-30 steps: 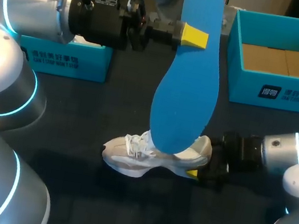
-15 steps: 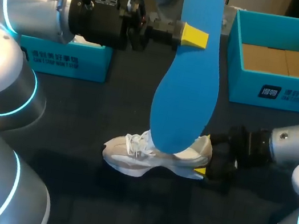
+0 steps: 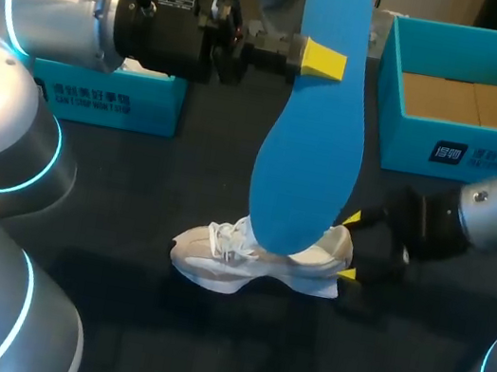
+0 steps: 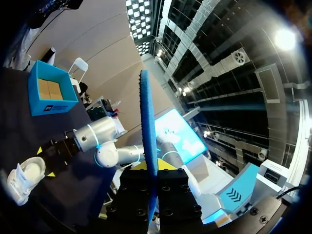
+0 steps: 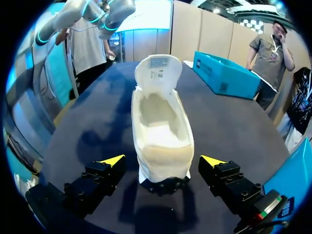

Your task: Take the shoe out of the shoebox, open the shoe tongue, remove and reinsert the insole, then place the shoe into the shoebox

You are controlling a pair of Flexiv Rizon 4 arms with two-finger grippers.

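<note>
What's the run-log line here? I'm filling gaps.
left jaws: shut on insole, raised | right jaws: open, flanking shoe heel | shoe: on table, outside shoebox

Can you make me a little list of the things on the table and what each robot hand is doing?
insole: blue, held up on end
left gripper: shut on the insole
shoe: white, on its sole on the table, tongue folded forward, no insole inside
right gripper: open, one finger on each side of the heel, not touching
shoebox: teal, open, far right, no shoe in it
second teal box: far left, partly behind the left arm
</note>
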